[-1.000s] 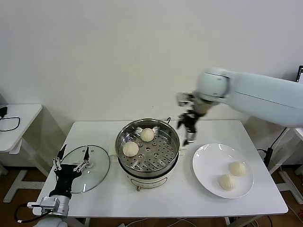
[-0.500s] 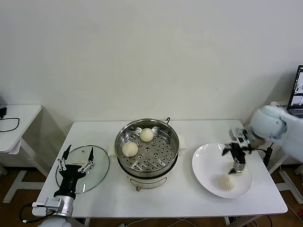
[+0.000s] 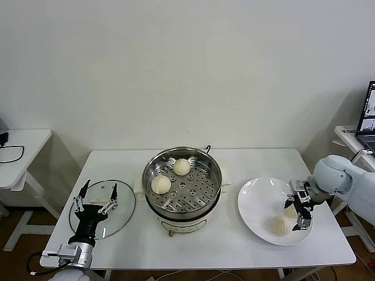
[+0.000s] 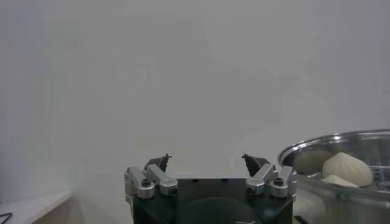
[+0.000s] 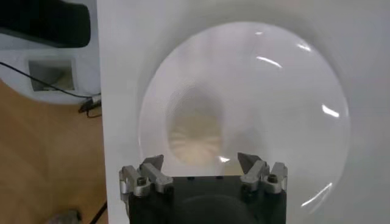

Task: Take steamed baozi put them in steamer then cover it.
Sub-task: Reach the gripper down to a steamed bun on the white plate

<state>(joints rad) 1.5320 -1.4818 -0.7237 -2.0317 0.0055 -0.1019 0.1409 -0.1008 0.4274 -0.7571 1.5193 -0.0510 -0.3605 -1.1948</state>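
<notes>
Fetching the third bun: right gripper (image 3: 303, 214), jaws apart, hovered over the white plate (image 3: 255, 202) where two steamed baozi (image 3: 280, 225) lay; two more sat in the steamer (image 3: 182, 181) at table centre. Next move, by judgement, called for lowering onto a bun and closing. Left gripper (image 3: 95, 196), jaws apart, waited over the cover (image 3: 124, 206) at left.

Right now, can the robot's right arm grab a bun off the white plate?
Probably yes. The right gripper is open, right over the plate, with a bun below its fingers and nothing in the way. The left gripper waits by the lid.
</notes>
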